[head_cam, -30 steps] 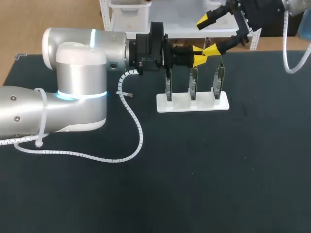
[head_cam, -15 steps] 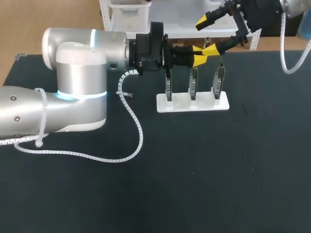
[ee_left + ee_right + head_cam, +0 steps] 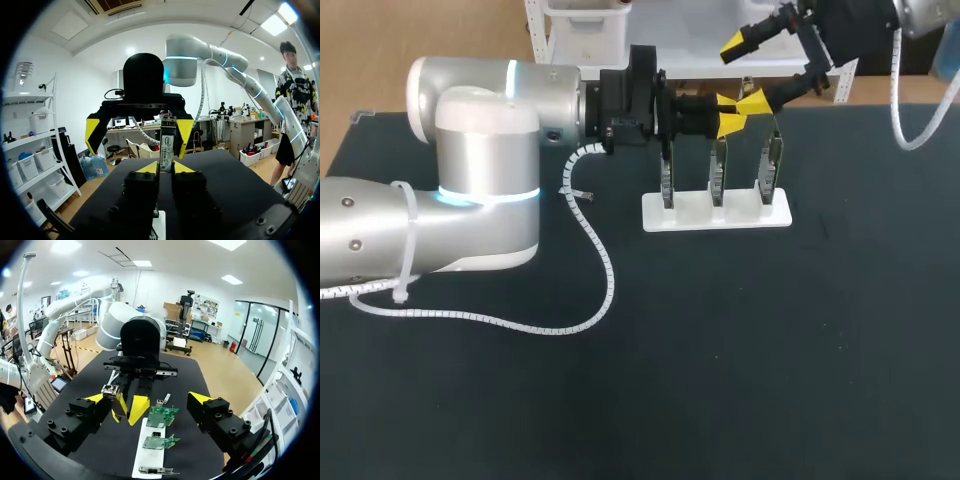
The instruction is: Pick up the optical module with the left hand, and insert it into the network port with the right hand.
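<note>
Left tool (image 3: 166, 167) pinching the optical module (image 3: 166, 142) above the bench (image 3: 720, 350), long axis upright, crosswise to the tool | right tool (image 3: 138, 131) spread wide, facing it head-on, module's free end close by, not gripped; right arm looks placed to take it.

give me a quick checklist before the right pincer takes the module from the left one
1. Left pincer shut on the optical module: ok.
2. Right pincer open: ok.
3. Module centred between the right pincer's fingers: not ok, it sits close to one finger.
4. Module deep enough between those fingers: cannot tell.
5. White stand flat, its three boards upright: ok.
</note>
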